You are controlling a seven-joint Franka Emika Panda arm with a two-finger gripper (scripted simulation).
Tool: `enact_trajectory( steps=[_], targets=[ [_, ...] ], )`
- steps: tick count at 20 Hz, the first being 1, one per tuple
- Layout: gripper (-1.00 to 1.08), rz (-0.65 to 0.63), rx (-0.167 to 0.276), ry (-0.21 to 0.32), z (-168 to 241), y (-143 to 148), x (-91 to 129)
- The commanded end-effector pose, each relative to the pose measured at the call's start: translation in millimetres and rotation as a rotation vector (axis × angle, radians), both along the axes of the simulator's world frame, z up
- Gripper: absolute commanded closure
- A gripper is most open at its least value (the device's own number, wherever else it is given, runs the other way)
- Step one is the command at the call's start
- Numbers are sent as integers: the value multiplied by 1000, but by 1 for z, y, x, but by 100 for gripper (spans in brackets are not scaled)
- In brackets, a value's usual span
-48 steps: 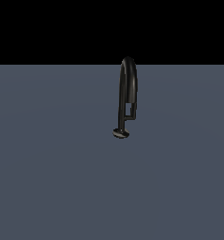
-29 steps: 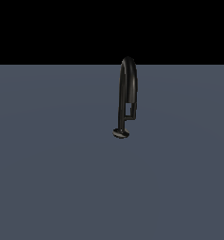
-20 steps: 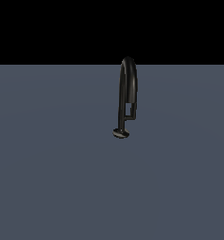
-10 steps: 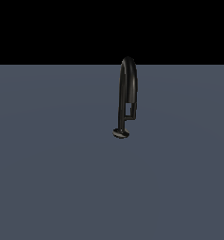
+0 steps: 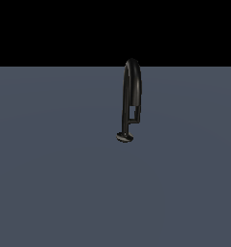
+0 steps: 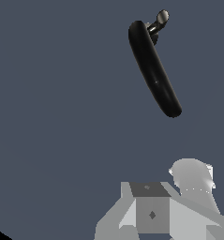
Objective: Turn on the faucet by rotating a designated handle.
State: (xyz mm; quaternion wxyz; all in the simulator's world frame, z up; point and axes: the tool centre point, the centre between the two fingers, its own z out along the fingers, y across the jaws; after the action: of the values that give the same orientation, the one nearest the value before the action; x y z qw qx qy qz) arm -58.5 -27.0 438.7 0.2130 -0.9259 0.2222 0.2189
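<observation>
A pale grey block of the robot's wrist hardware (image 6: 153, 213) fills the nearest edge of the wrist view, cut off by the frame. A lighter rounded part (image 6: 192, 174) juts beside it. Neither shape shows clear fingertips, so whether the pincer stands wide or narrow cannot be told, and nothing is seen in its hold. The arm does not appear in the exterior view at all.

Beyond the grey hardware lies bare slate-grey floor (image 6: 62, 117), and well apart from the hardware stands the faucet (image 6: 154, 70), seen from above as a thick glossy black arch, foreshortened so that its two legs merge into one dark band. At its far end a small round disc (image 6: 162, 17) peeks out, with a thin stem joining it to the pipe; the detail there is too small to sort out further.

The exterior view shows the faucet (image 5: 131, 99) side-on and alone on the floor (image 5: 54, 183), a little toward the exterior view's right of centre. It rises upright as a narrow inverted-U pipe from a small round base (image 5: 125, 137). The shorter leg ends partway down, and the handle (image 5: 132, 120), a short thin bar, bridges from the lower stem to it. The top of the arch pokes into the black background (image 5: 49, 31), where its outline is hard to make out.
</observation>
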Motion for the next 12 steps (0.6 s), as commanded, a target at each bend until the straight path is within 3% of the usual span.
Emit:
enact_trajectory(
  steps=[1, 12],
  targets=[
    [108, -33, 34, 36, -9, -4, 13],
    [108, -184, 187, 201, -57, -23, 66]
  ],
)
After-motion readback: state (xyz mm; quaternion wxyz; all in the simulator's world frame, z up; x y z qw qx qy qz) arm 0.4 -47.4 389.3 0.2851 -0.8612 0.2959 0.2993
